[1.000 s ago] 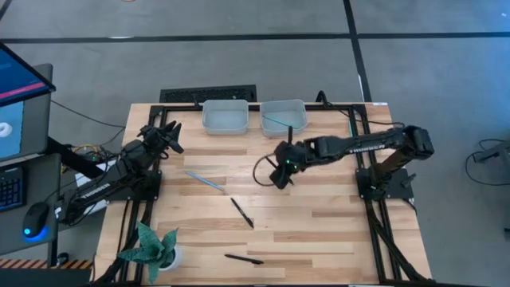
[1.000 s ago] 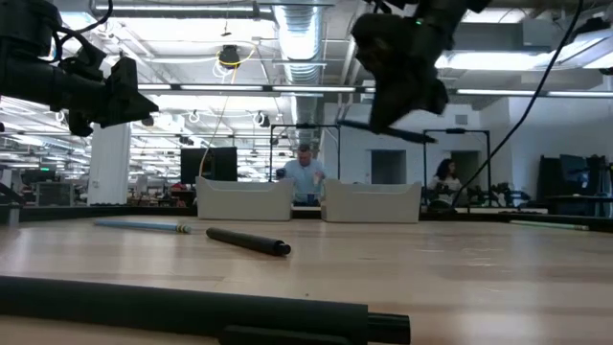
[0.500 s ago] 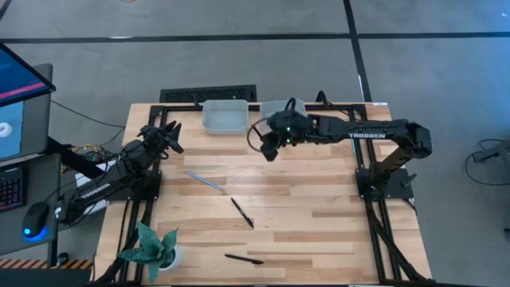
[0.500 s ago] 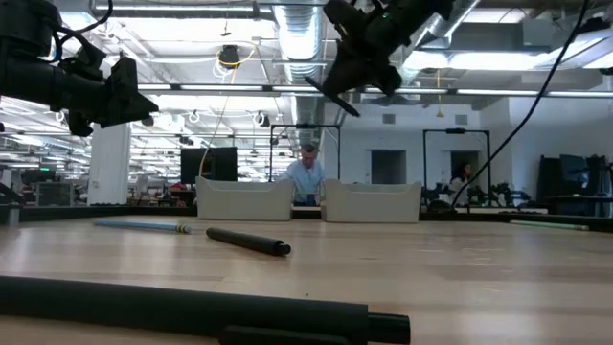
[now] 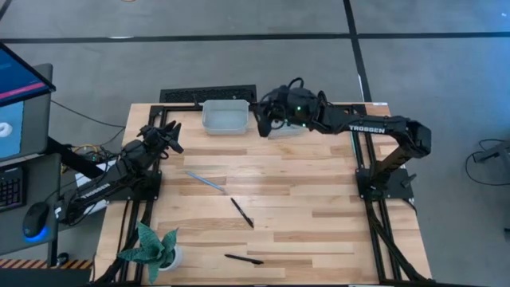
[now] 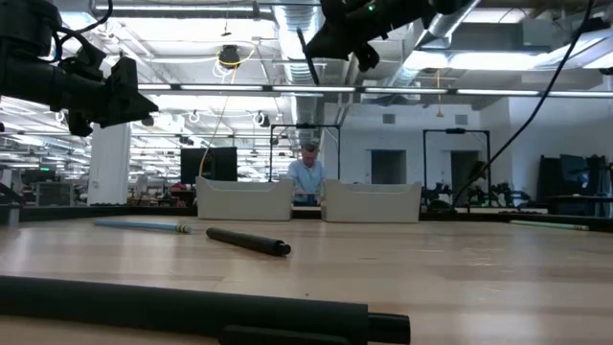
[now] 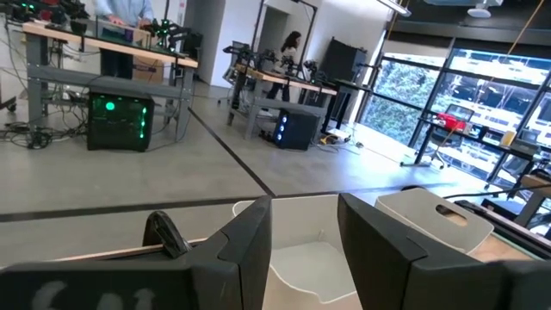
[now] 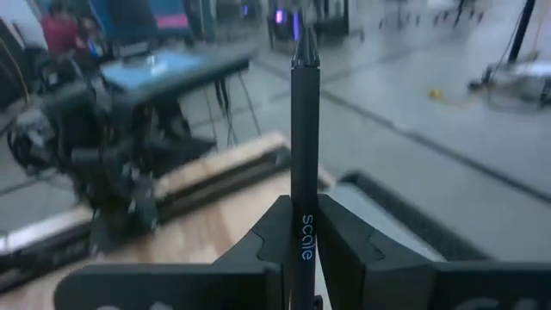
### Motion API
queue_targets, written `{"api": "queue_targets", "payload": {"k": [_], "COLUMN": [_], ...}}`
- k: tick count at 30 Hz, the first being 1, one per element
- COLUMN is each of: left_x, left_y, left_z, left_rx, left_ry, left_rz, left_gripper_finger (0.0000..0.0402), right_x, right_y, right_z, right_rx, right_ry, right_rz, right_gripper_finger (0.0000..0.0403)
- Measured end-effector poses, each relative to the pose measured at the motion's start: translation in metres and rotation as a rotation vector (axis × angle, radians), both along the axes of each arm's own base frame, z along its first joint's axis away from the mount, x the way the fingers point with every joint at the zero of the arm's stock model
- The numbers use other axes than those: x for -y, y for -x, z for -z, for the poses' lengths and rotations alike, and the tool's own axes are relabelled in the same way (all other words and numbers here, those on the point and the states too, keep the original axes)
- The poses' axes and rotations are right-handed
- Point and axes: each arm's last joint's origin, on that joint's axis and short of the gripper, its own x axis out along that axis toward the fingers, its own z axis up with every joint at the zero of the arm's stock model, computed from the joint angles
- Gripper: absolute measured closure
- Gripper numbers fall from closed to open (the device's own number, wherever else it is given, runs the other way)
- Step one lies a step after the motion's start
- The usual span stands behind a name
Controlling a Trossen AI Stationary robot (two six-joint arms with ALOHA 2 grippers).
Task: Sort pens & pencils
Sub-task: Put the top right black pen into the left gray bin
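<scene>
Now a black pen (image 8: 301, 164) is riding clamped in the right end effector (image 5: 263, 119), which has been travelling from mid-bench up toward the two trays (image 5: 225, 116) and is nearing a drop. Four sticks (image 5: 241, 212) are still lying on the bench (image 5: 319, 207). Meanwhile, the left end effector (image 5: 163, 134) is waiting half open, empty.

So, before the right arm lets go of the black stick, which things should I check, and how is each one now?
1. Right gripper shut on the black pen: ok.
2. Gripper above a bin: between the left bin and the right bin, target cannot tell.
3. Left gripper waiting at the table's left side, out of the way: ok.
4. Teal stick, green stick and two black sticks on the table, unsorted: not ok.
</scene>
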Motion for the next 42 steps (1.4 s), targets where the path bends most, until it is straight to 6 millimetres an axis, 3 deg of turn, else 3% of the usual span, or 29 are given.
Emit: {"api": "queue_targets", "payload": {"k": [9,25,37,42], "left_x": [0.000,0.000,0.006,0.009], "left_y": [0.000,-0.001,-0.006,-0.009], "left_z": [0.000,-0.001,-0.006,-0.007], "left_rx": [0.001,0.033,0.084,0.095], "left_ry": [-0.001,0.007,-0.024,-0.015], "left_rz": [0.000,0.024,0.291,0.438], "left_gripper_finger": [0.0276,0.0273,0.0174,0.0150], "right_x": [0.016,0.016,0.012,0.012], "right_y": [0.004,0.004,0.003,0.003], "right_z": [-0.008,-0.007,-0.007,-0.007], "right_rx": [0.075,0.059,0.058,0.059], "right_ry": [0.029,0.050,0.048,0.046], "right_rz": [0.044,0.040,0.029,0.030], "right_gripper_finger": [0.0337,0.0337,0.0337,0.0337]}}
